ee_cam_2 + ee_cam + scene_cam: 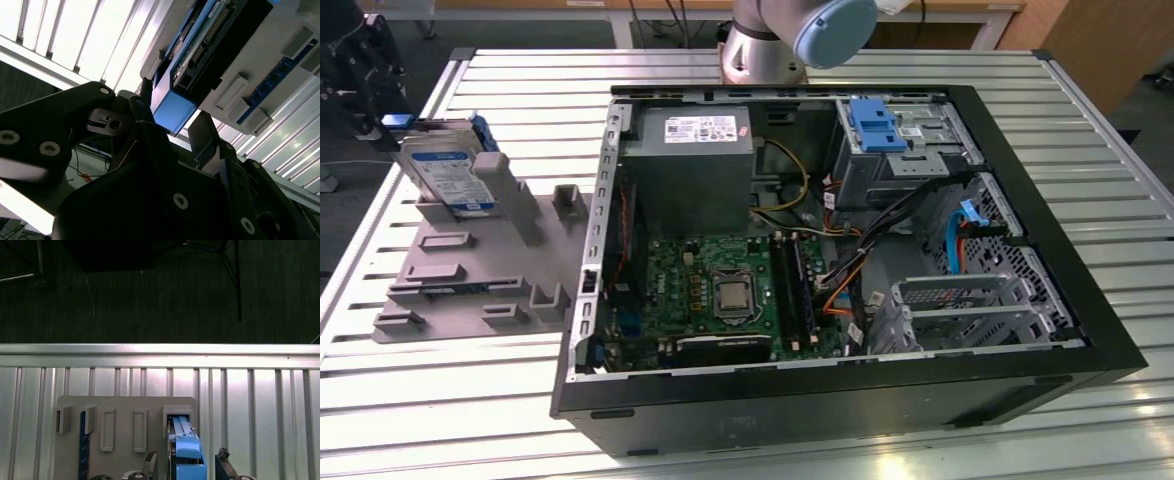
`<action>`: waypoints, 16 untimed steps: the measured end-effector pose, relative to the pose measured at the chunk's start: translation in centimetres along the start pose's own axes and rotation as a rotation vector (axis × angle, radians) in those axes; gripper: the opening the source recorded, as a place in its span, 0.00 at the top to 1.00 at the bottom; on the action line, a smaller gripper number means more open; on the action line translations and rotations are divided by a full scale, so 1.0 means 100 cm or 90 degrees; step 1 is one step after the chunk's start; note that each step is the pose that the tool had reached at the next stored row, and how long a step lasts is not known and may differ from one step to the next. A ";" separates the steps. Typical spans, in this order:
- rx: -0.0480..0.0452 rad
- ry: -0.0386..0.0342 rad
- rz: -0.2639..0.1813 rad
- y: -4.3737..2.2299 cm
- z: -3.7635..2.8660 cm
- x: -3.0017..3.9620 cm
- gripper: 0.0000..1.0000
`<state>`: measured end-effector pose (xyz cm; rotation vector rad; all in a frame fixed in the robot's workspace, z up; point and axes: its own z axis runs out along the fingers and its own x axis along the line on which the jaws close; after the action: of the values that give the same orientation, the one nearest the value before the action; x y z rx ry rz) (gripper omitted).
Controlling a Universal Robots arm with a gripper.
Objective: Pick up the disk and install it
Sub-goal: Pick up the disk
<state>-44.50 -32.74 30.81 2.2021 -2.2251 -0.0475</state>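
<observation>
Open computer case lies on counter, arm base behind it. Holder plate sits beside the case, on the exterior view's left. Disk stands on edge in the plate's far slot. In the first wrist view, end effector fingers flank the disk, gap on each side.

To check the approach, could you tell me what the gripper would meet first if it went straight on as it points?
Probably the disk, whose blue end stands in the grey holder between the gripper's open fingertips in both wrist views; how near it is, I cannot tell.
</observation>
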 end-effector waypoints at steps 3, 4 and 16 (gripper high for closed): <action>0.0000 0.0000 0.000 0.0000 0.0001 0.0000 0.44; 0.0001 0.0000 0.000 0.0000 0.0003 0.0000 0.44; 0.0001 -0.0004 0.000 -0.0004 0.0095 0.0001 0.44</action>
<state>-44.49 -32.74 29.85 2.2025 -2.2255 -0.0481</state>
